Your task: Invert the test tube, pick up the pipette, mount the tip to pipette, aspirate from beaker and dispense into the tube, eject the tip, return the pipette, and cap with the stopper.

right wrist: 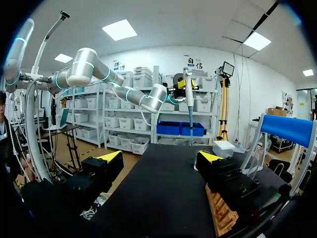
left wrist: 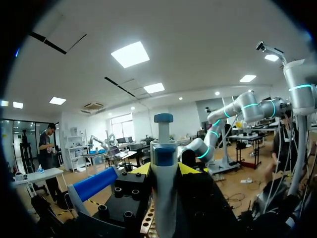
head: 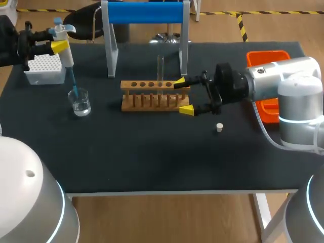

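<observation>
The pipette [left wrist: 163,193] stands upright, clamped in the left hand [left wrist: 164,171], yellow tips hugging both sides, blue plunger on top; a blue bar [left wrist: 94,183] sits off beside it.

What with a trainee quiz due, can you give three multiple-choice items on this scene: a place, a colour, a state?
1. Where is the pipette tip?
A. above the beaker
B. in the test tube
C. in the tip box
2. What colour is the bin?
A. green
B. orange
C. white
3. How is the right gripper?
A. shut on the stopper
B. shut on the test tube
C. open
Answers: 1 A, the blue tip is above the beaker; 2 B, plainly orange; 3 C, its fingers stand apart by the wooden rack.
</observation>
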Controlling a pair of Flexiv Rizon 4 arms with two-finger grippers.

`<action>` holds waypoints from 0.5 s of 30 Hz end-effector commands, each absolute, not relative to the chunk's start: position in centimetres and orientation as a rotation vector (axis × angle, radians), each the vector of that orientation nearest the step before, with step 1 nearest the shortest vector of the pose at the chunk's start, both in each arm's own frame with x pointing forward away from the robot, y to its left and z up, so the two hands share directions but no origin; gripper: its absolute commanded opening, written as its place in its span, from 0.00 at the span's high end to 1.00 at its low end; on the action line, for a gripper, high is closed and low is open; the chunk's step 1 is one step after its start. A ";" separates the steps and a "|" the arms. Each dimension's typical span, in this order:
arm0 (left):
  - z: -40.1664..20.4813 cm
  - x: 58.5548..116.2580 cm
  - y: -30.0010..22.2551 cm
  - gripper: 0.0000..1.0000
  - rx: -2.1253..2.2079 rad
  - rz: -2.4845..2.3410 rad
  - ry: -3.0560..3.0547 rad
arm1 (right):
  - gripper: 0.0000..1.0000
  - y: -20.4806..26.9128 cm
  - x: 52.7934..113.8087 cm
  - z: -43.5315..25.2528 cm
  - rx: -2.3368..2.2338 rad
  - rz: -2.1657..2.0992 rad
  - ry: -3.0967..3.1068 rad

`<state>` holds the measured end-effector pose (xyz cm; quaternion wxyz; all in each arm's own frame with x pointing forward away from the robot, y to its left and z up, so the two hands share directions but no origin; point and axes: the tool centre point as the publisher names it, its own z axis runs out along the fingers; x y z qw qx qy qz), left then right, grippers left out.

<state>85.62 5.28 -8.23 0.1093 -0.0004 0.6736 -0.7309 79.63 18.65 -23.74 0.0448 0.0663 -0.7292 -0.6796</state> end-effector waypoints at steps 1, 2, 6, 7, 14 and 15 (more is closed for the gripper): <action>-9.2 86.6 5.0 1.00 0.015 -2.180 1.972 | 0.00 18.6 79.6 -23.7 0.202 -2.074 -2.232; -9.3 86.7 4.9 1.00 0.014 -2.184 1.976 | 0.00 18.6 79.6 -23.7 0.202 -2.074 -2.232; -9.6 87.0 4.8 1.00 0.009 -2.186 1.986 | 0.00 18.6 79.6 -23.7 0.202 -2.074 -2.232; -9.7 87.1 4.8 1.00 0.008 -2.185 1.989 | 0.00 18.6 79.6 -23.7 0.202 -2.074 -2.232; -10.0 87.7 5.7 1.00 -0.014 -2.177 1.998 | 0.00 18.6 79.6 -23.7 0.202 -2.074 -2.232; -10.1 87.8 5.8 1.00 -0.016 -2.177 1.998 | 0.00 18.6 79.6 -23.7 0.202 -2.074 -2.232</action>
